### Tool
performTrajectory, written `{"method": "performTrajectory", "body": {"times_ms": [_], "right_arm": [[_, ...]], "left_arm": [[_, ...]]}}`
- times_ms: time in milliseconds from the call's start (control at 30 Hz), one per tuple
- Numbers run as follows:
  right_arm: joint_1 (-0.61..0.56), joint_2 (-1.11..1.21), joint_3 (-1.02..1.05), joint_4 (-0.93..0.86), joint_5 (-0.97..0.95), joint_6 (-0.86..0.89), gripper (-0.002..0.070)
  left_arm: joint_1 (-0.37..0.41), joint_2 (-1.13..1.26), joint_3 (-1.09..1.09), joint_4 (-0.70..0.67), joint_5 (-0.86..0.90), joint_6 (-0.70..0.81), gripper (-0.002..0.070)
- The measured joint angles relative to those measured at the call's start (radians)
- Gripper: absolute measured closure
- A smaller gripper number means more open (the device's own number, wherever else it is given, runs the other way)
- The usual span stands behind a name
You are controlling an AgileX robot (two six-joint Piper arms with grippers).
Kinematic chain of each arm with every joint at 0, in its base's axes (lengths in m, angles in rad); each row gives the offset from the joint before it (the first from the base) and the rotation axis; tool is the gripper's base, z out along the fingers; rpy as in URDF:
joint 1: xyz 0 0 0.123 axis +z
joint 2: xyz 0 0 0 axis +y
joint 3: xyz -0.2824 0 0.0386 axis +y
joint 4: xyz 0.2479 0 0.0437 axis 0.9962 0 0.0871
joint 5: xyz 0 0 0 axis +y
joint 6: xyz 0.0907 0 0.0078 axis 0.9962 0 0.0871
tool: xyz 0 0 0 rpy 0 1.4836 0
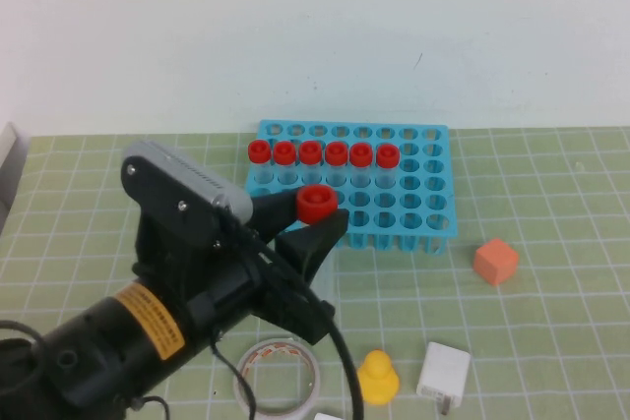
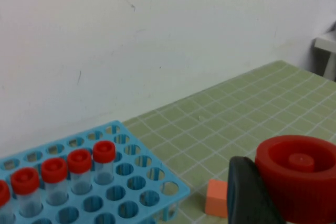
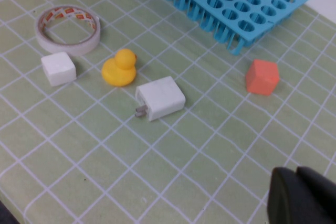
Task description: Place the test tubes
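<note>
Jaws of my left gripper (image 1: 317, 211) are clamped round a red-capped test tube (image 1: 317, 204), its cap standing up between the two black fingers (image 2: 247, 192). I cannot see whether the tube's body hangs straight below. From the high view it shows against the near left part of the blue rack (image 1: 423, 194), in front of the row of six capped tubes (image 1: 322, 154) seated there. I cannot tell whether it is above the rack or just short of it.

I judge the step is seating this one, likely in the free hole just beside the rightmost tube of that row. I would keep it upright, carry it clear of the seated caps, line its foot over the hole, descend slowly and release only once it bottoms.

My right gripper (image 3: 302, 195) is closed on nothing, over the table (image 3: 105, 145), well apart from the rack.
</note>
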Motion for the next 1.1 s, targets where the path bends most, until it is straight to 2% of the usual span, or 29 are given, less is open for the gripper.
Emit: {"method": "performTrajectory", "body": {"times_ms": [133, 400, 733, 867, 1100], "right_arm": [[0.000, 0.000, 0.000, 0.000, 0.000, 0.000, 0.0678], [0.000, 0.000, 0.000, 0.000, 0.002, 0.000, 0.0678], [0.000, 0.000, 0.000, 0.000, 0.002, 0.000, 0.0678], [0.000, 0.000, 0.000, 0.000, 0.002, 0.000, 0.0678], [0.000, 0.000, 0.000, 0.000, 0.002, 0.000, 0.0678]], "left_arm": [[-0.013, 0.037, 0.000, -0.100, -0.040, 0.015, 0.0410], [-0.014, 0.140, -0.017, -0.189, -0.265, 0.216, 0.0410], [-0.014, 0.373, -0.224, -0.247, -0.275, 0.241, 0.0410], [0.003, 0.454, -0.302, -0.228, -0.245, 0.224, 0.0410], [0.074, 0.576, -0.379, -0.090, -0.274, 0.143, 0.0410]]}}
